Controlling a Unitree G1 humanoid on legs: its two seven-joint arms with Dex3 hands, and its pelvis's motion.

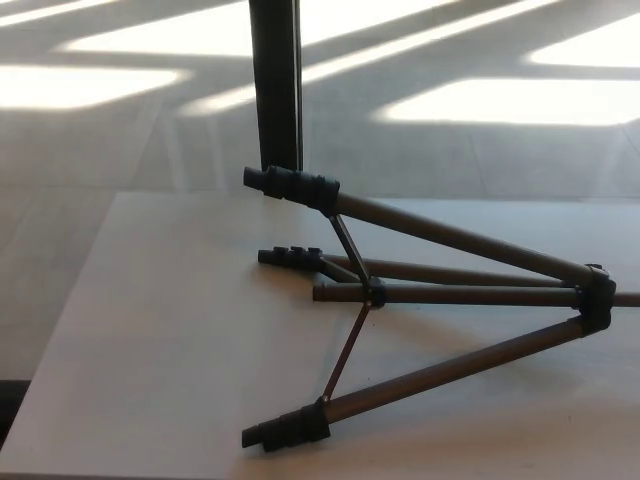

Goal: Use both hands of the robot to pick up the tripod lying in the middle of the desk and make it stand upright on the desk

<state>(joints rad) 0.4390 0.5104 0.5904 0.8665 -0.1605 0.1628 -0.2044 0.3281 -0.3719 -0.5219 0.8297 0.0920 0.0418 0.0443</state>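
Observation:
A brown tripod [450, 295] lies on its side on the pale desk [160, 340], legs spread. Its black feet point to the left: one at the back [290, 185], one in the middle [290, 257], one near the front edge [285, 430]. The legs meet at a black hub [597, 298] at the right, and thin braces join them to the centre column [450, 294]. Neither of my hands shows in the head view.
A dark upright post [276, 85] stands behind the desk's far edge, just behind the tripod's back foot. Beyond it is a grey floor with bright patches of sunlight. The desk's left edge runs diagonally at the picture's left.

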